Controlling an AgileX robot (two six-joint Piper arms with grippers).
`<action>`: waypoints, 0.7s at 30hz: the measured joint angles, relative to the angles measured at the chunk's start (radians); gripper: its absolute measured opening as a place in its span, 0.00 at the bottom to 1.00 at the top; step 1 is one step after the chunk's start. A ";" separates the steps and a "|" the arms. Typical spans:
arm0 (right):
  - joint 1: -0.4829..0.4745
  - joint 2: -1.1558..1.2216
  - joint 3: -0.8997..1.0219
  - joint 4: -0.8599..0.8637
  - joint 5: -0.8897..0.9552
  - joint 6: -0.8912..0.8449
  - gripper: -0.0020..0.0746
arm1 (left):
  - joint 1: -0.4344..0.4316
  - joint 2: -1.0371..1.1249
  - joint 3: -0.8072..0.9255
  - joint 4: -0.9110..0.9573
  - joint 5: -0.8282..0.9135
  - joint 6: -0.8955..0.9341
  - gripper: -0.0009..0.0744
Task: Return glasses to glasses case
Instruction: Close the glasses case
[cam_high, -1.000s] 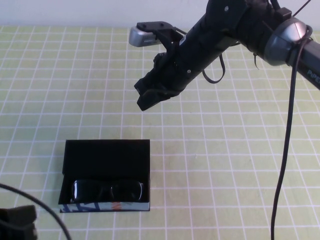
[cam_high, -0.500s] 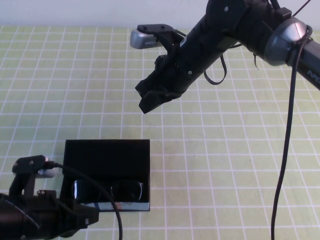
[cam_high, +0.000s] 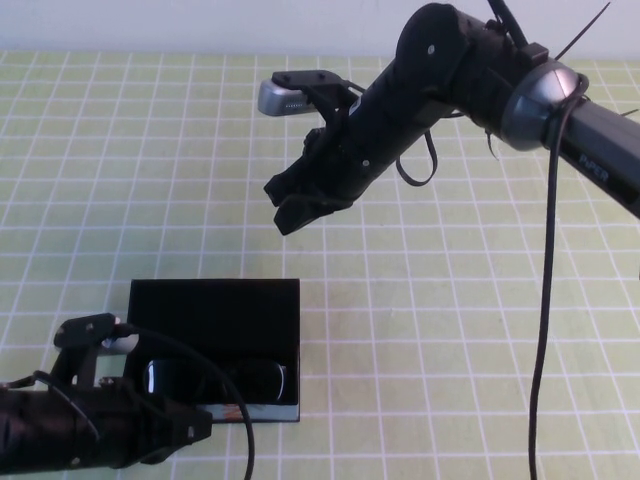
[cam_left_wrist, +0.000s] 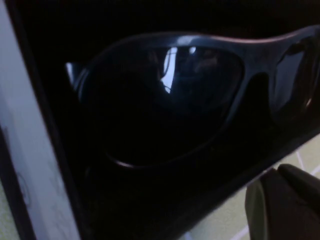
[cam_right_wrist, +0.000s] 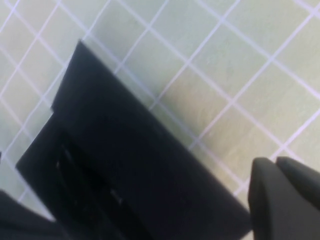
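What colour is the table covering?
Pale green with a white grid, clearest in the high view.

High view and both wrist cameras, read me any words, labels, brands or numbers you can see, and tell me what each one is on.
White lettering on the right arm's link: too small and cut off to read.
Print on the front edge of the glasses case: mostly hidden behind the left gripper, unreadable.
The glasses and the right gripper: no text visible.
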 joint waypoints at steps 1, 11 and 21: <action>0.000 0.005 0.000 0.000 -0.011 0.000 0.01 | 0.000 0.010 0.000 -0.004 0.000 0.010 0.01; 0.000 0.063 -0.002 0.027 -0.123 0.000 0.01 | 0.000 0.030 0.000 -0.049 0.000 0.066 0.01; 0.000 0.131 -0.004 0.064 -0.004 0.022 0.01 | 0.000 0.030 0.000 -0.049 -0.008 0.076 0.01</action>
